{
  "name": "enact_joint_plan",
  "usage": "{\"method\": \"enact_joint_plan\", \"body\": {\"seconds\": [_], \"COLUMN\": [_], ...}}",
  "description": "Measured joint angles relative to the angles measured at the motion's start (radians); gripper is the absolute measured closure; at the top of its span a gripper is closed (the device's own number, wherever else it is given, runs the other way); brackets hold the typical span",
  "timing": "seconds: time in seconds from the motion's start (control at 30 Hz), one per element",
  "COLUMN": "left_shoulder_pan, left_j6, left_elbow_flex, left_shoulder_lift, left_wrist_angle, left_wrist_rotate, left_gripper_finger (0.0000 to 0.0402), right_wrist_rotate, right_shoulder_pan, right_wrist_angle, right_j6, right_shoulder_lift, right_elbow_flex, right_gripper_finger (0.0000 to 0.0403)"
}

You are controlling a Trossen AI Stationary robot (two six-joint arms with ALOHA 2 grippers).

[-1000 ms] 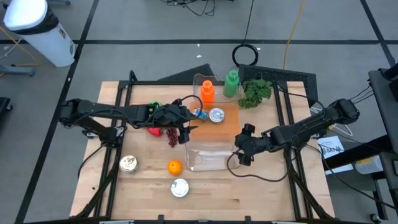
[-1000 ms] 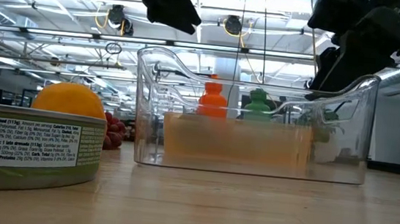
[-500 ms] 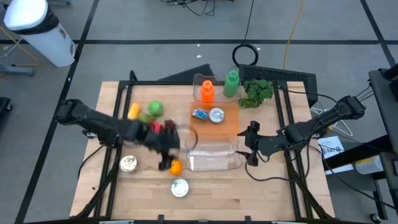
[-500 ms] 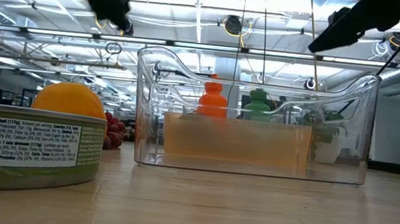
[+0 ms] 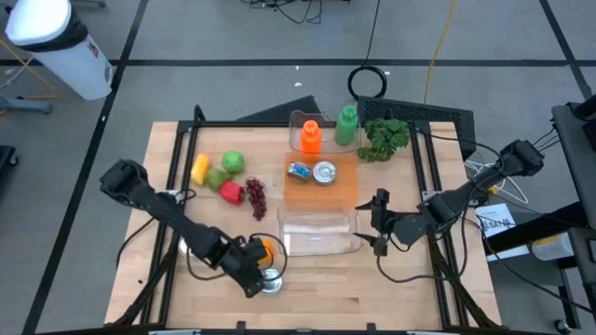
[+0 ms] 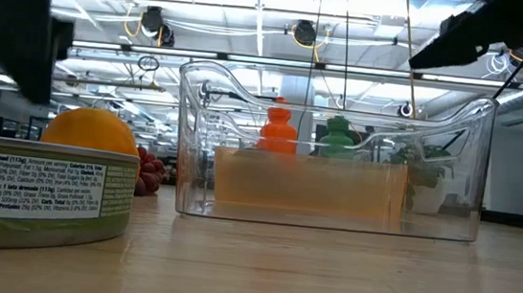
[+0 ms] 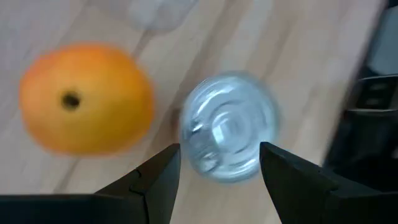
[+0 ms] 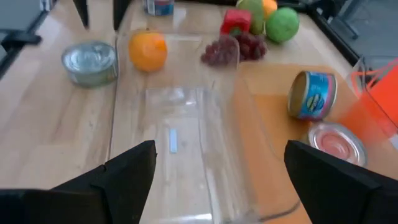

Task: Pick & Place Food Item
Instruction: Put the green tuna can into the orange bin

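Note:
An orange [image 5: 264,249] and a shiny tin can [image 5: 269,282] sit on the wooden table near its near edge, left of a clear plastic bin [image 5: 317,233]. My left gripper [image 7: 217,163] hovers open above them; in its wrist view the can [image 7: 229,135] shows between the fingers and the orange [image 7: 87,96] beside them. In the low view the left gripper [image 6: 23,27] is a dark blur above the can [image 6: 40,193] and orange [image 6: 90,130]. My right gripper [image 5: 377,223] is open at the bin's right end, facing into the bin [image 8: 180,124].
Grapes [image 5: 254,195], a red pepper [image 5: 230,192], a green apple [image 5: 233,161] and a yellow item [image 5: 199,167] lie far-left. An orange board [image 5: 343,191] carries two cans [image 5: 324,172]. Orange bottle [image 5: 310,137], green bottle [image 5: 347,126] and leafy greens [image 5: 382,138] stand at the far edge.
My left gripper has swung fast from beside the grapes, at the bin's far-left corner, toward the table's near edge and now hangs above the tin can and orange. My right gripper has risen a little, staying at the bin's right end.

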Motion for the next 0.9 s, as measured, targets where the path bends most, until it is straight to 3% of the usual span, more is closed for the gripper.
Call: {"method": "enact_joint_plan", "body": {"seconds": [0.37, 0.7, 0.9], "left_shoulder_pan": [0.018, 0.056, 0.051], "left_j6": [-0.169, -0.402, -0.416], "left_elbow_flex": [0.001, 0.0, -0.002], "left_shoulder_lift": [0.116, 0.096, 0.099], "left_wrist_angle": [-0.048, -0.388, -0.454], "left_wrist_rotate": [0.027, 0.159, 0.169], "left_gripper_finger": [0.0172, 0.0172, 0.0172], "right_wrist_rotate": [0.0, 0.0, 0.0], "right_shoulder_pan": [0.031, 0.033, 0.033], "right_wrist_angle": [0.041, 0.043, 0.042], "right_j6": [-0.021, -0.027, -0.031], "right_shoulder_lift": [0.0, 0.0, 0.0], "right_elbow_flex": [0.0, 0.0, 0.0], "right_gripper_finger": [0.0067, 0.0067, 0.0067]}}
